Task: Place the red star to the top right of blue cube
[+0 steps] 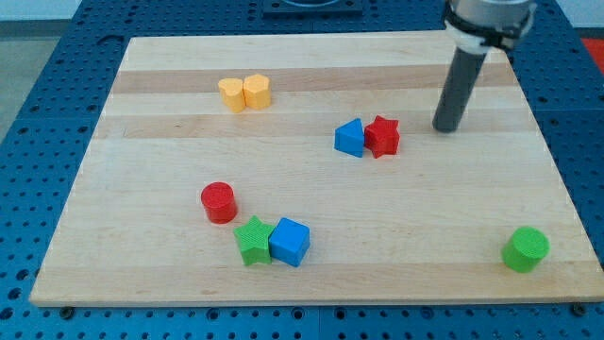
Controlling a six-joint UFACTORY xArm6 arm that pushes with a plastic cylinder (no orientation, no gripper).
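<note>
Red star (382,136) centre-right of frame, touching blue triangular block (349,138) on its left. My tip (444,127) just right of star, apart from it. No jaws: plain rod, grasping nothing. Blue cube (289,242) lower centre, beside green star (252,240).

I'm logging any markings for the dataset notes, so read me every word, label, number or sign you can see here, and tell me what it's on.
None: no readable text anywhere in this view.
The wooden board, the red star, the blue cube and the other blocks are plain.
The rod above my tip shows no label.
</note>
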